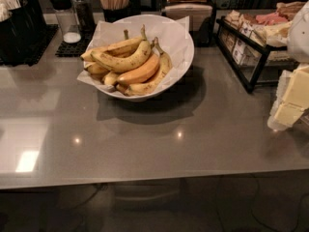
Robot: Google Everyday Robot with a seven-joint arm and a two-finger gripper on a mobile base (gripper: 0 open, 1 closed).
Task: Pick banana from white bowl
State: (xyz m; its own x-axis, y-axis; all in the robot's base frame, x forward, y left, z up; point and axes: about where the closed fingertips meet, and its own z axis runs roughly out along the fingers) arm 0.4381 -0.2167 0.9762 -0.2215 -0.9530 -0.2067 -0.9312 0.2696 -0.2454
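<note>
- Several bananas crowded the large, round, glossy white bowl lined with white paper, which stood on the grey polished surface.
- 1 long, slender, curved dull-yellow freckled banana lay along the bowl's right inner wall, pressed against the smooth orange-tinted banana. A grasp aimed slightly left would probably have caught that neighbour instead.
- The pale cream gripper sat at the right edge of the view, well apart from the bowl. Whether its jaws were spread or pressed together could not be told.
- The black wire rack of packets stood near the bowl's right side, so a low sideways approach risked clipping it.
- Jaws reaching too deep could have snagged the paper lining and dragged it up, or pushed the bowl across the slick surface.
</note>
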